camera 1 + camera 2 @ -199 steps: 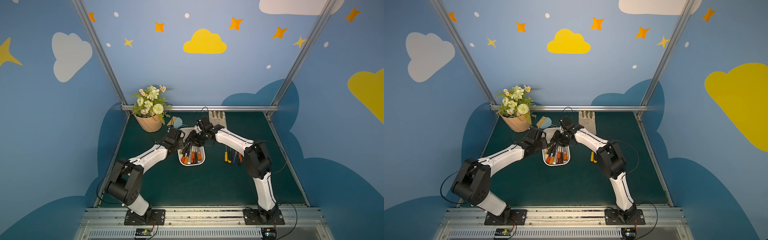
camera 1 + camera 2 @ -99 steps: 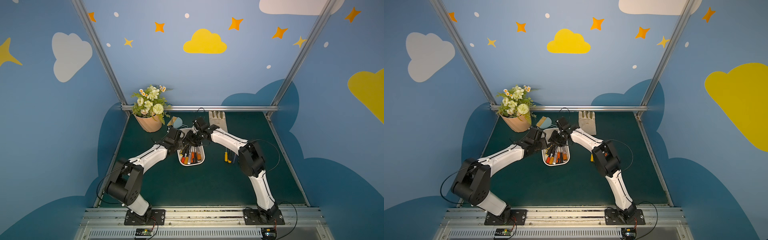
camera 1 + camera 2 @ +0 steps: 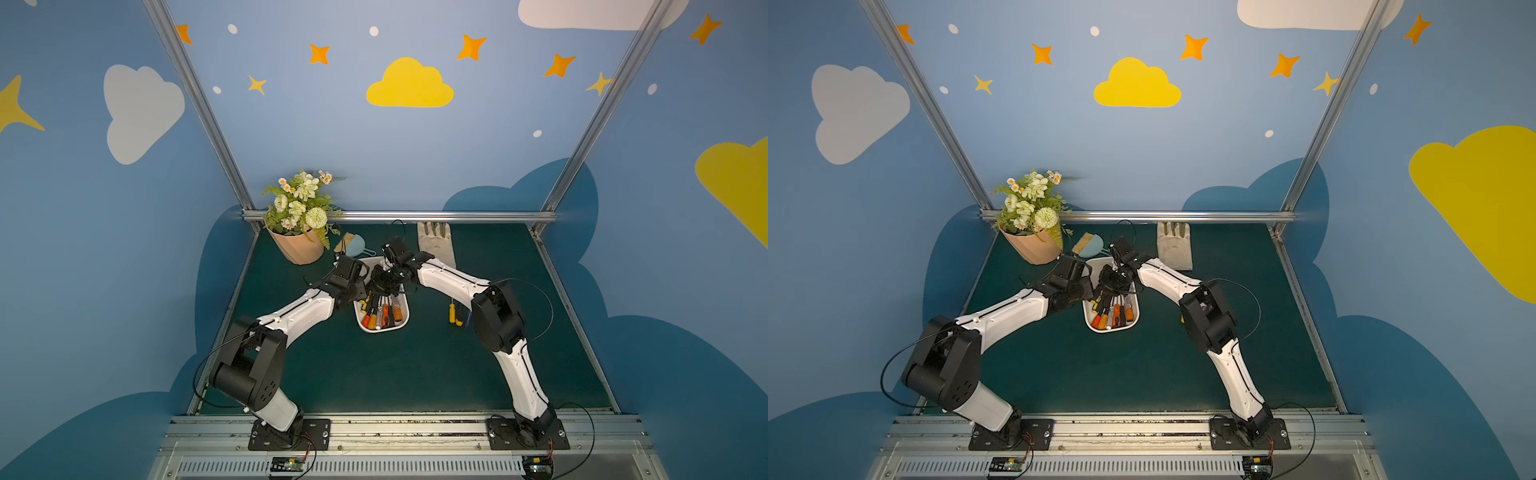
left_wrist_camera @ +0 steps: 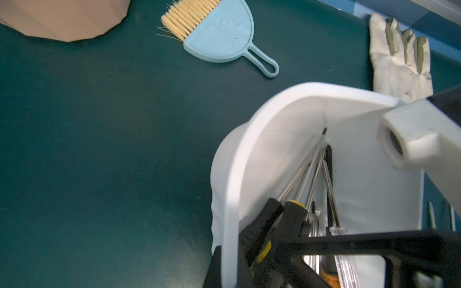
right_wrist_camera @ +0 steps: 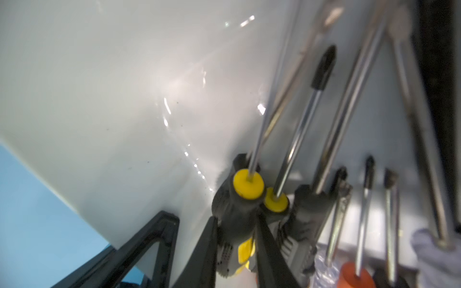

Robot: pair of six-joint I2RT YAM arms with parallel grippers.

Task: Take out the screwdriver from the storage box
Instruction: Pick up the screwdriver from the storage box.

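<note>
Screwdriver (image 5: 229,212) with a black-and-yellow handle is now between the two black fingers of the right gripper (image 5: 237,224), one finger on each side of the handle. It lies inside the storage box (image 3: 382,330), against the wall at the tub's nine o'clock side. A second ago those jaws stood wider and higher, over the far end of the tub. Since then the arm has dipped into the tub and the jaws have narrowed toward the handle. I judge the grasp nearly made, with the lift out still to do.

The left gripper (image 4: 229,261) is clenched over the box's nine o'clock rim, steadying it, and has not moved.

Clutter is close. A second yellow-collared screwdriver (image 5: 275,199) touches the first one. Several steel shafts fan out beside it, and orange-handled drivers (image 3: 384,311) fill the tub's six o'clock end. A straight upward pull risks dragging the neighbour along or scraping the wall. The left gripper sits just beside the right one, so there is little room to swing toward nine o'clock.

Outside the tub, seen from above:
- a peach flower pot (image 3: 295,249) stands at ten o'clock
- a light blue dustpan brush (image 4: 219,35) lies at eleven
- a white work glove (image 3: 436,245) lies at one
- loose yellow-handled screwdrivers (image 3: 452,311) lie on the green mat (image 3: 374,374) at three
</note>
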